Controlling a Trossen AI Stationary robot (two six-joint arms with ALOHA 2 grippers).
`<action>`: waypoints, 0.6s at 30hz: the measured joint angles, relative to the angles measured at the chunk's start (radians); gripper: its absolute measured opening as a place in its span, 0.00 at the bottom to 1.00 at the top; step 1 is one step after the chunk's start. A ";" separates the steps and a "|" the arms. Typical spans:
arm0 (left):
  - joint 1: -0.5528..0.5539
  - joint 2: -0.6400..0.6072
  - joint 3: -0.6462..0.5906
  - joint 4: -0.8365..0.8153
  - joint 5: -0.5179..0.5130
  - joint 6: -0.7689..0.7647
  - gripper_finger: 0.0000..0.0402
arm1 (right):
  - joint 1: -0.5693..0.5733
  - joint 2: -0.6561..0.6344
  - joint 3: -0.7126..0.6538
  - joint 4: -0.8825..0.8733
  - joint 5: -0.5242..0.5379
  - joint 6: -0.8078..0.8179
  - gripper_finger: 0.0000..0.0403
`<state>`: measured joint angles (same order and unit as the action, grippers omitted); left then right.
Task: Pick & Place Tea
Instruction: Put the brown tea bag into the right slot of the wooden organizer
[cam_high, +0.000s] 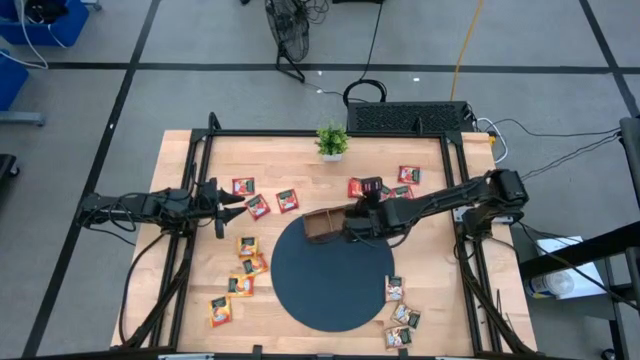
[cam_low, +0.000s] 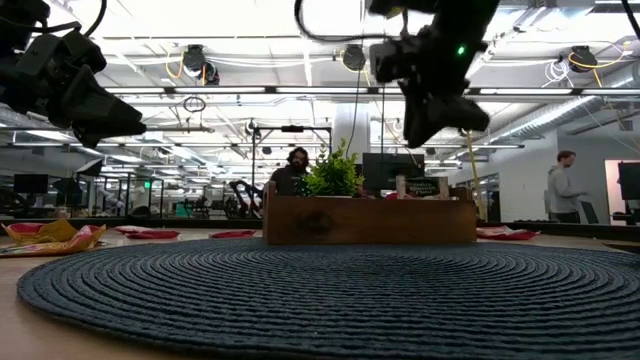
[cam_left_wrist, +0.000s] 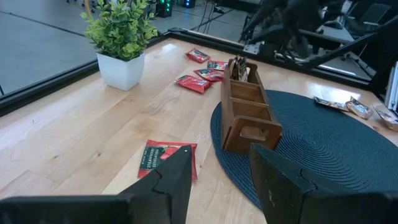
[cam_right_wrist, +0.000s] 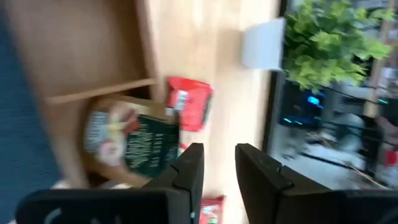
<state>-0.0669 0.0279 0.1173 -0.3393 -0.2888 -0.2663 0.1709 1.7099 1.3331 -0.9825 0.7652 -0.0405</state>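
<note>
A brown wooden tray (cam_high: 322, 226) stands on the far edge of the dark round mat (cam_high: 335, 290). A green-and-white tea sachet (cam_right_wrist: 134, 146) sits in its end compartment, and sachets (cam_left_wrist: 239, 67) stand upright there. My right gripper (cam_right_wrist: 219, 168) hangs just above that end of the tray (cam_low: 370, 220), slanting down, open by a narrow gap with nothing between its fingers. Red sachets (cam_high: 258, 206) lie flat at the far left, yellow-orange ones (cam_high: 240, 285) near left, pale ones (cam_high: 394, 288) near right. My left gripper (cam_left_wrist: 221, 180) waits open at the left, above a red sachet (cam_left_wrist: 168, 158).
A small potted plant (cam_high: 332, 140) stands at the table's far edge. More red sachets (cam_high: 409, 175) lie on the wood at the far right, behind the tray. A black frame rail (cam_high: 320, 133) borders the table. People show in the room beyond.
</note>
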 joint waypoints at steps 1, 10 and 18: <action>0.000 0.000 0.000 0.000 0.000 0.000 0.40 | 0.003 -0.014 0.000 -0.001 -0.048 0.002 0.18; 0.000 0.000 0.000 0.000 0.000 0.000 0.40 | -0.019 -0.071 -0.046 0.063 -0.379 -0.041 0.01; 0.000 0.000 0.000 0.000 0.000 0.000 0.40 | -0.080 -0.071 -0.184 0.238 -0.509 -0.106 0.00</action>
<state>-0.0669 0.0280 0.1175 -0.3393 -0.2886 -0.2663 0.0911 1.6393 1.1491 -0.7446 0.2565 -0.1466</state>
